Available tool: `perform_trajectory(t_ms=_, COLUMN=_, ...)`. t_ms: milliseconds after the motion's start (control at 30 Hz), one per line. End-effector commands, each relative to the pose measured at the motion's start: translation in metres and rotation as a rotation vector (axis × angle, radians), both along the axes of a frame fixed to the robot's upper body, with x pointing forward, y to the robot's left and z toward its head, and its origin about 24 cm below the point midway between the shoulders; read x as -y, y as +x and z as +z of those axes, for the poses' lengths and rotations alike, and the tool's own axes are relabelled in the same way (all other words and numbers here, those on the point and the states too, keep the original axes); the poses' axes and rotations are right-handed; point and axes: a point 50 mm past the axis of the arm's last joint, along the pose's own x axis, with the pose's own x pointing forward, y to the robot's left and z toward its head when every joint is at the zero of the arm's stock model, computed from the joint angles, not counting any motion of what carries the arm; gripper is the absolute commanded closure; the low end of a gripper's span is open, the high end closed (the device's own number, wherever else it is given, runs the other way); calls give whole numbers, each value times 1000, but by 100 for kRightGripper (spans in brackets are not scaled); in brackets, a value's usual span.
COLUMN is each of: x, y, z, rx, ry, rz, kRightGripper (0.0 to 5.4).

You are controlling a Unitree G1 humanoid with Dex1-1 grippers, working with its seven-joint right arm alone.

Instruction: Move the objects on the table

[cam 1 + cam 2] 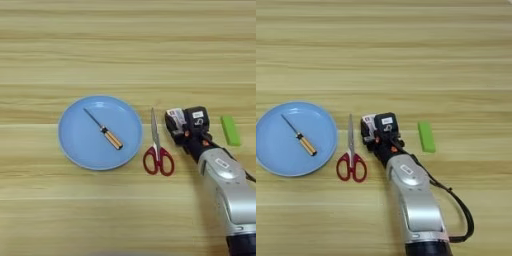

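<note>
The box [176, 117] is mostly hidden under the gripper [186, 128], so can't tell if the fingers are spread or pinching it. Scissors [157, 150] lie just left of it, blades pointing to the far edge. Further left is the plate [80, 145] with the screwdriver [104, 129] on it. The green block [230, 130] lies near the right edge.
</note>
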Motion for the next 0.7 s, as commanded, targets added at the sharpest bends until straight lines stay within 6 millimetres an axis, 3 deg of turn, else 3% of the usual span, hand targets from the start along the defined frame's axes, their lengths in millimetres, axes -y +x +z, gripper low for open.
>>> perform_trajectory(t_ms=33, x=-13, y=11, z=36, rx=152, ry=5, rz=49, kRightGripper=331)
perform_trajectory(t_ms=367, x=-41, y=4, z=54, rx=202, ry=38, rz=150, kRightGripper=331)
perform_trajectory(t_ms=700, x=-54, y=1, z=59, rx=212, ry=46, rz=202, kRightGripper=331)
